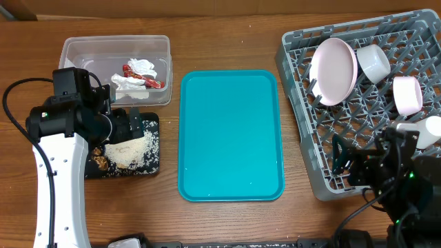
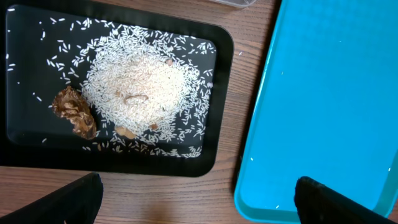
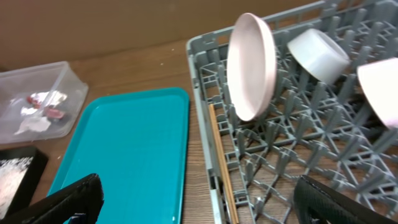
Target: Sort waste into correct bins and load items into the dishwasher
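With twelve o'clock as the table's far edge in the overhead view, a flat teal rectangular plastic tray lies in the middle of the wooden table.

At ten o'clock stands the clear rectangular plastic tub. Inside it lie the crumpled white napkin and the small red sauce packet, touching each other.

Just beside the tub, at eight o'clock, sits the shallow black rectangular tray. A heap of loose white rice grains fills its middle, with stray grains scattered around. The small brown food lump lies at the heap's eight o'clock, against its edge. The left gripper hangs above this tray, its claw spread wide with nothing between the fingers.

At three o'clock is the large square grey plastic dish rack with its grid of upright pegs. The round pale pink plate stands on edge among the pegs at the rack's ten o'clock. One white bowl lies tipped just beside it at twelve, and a second, light pink bowl stands on edge at three. The small white cup shows at four, partly hidden by the arm. The thin wooden chopsticks lie just inside the rack's nine o'clock wall.

The right gripper hovers over the rack's seven o'clock corner, its claw also spread wide and holding nothing.
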